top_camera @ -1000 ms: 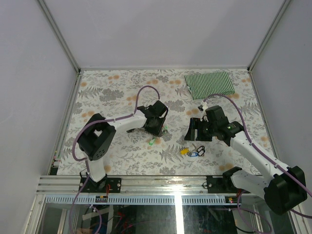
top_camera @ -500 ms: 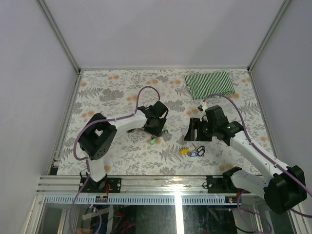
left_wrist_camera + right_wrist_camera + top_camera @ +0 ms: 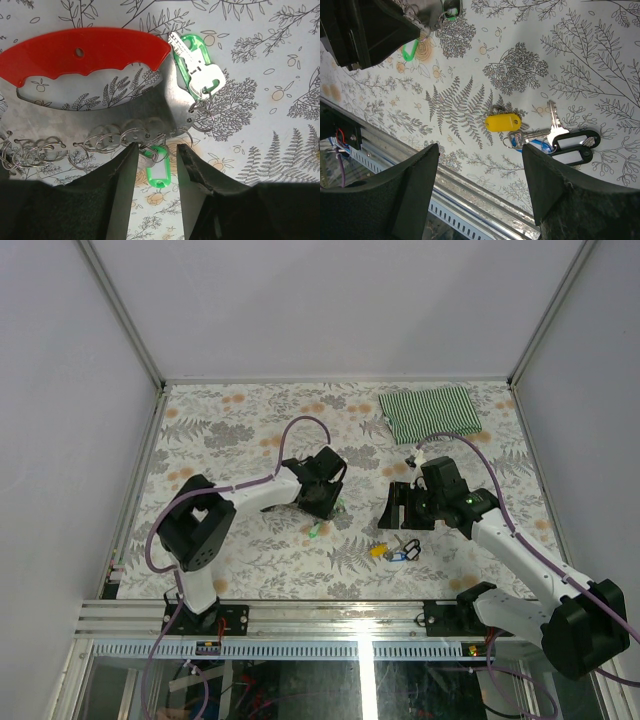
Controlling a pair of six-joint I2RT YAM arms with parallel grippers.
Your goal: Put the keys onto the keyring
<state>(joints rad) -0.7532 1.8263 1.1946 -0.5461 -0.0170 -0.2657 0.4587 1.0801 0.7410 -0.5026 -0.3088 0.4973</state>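
From above, your left gripper (image 3: 322, 502) is hovering over the flower-patterned table (image 3: 240, 430), your right gripper (image 3: 398, 508) just beside the yellow- and blue-headed metal keys (image 3: 393, 550). At the left wrist, the red curved plastic keyring (image 3: 85, 52) is lying beside a green-headed metal key (image 3: 197, 67), jaws narrowly straddling its silver ring chain (image 3: 100, 142); you cannot tell whether they are pinching it. At the right wrist, jaws are gaping wide, empty, above those keys.

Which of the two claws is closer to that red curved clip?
The left. The left gripper sits right beside the red clip, at its chain of rings. The right gripper hangs well apart, over the yellow-tagged key.
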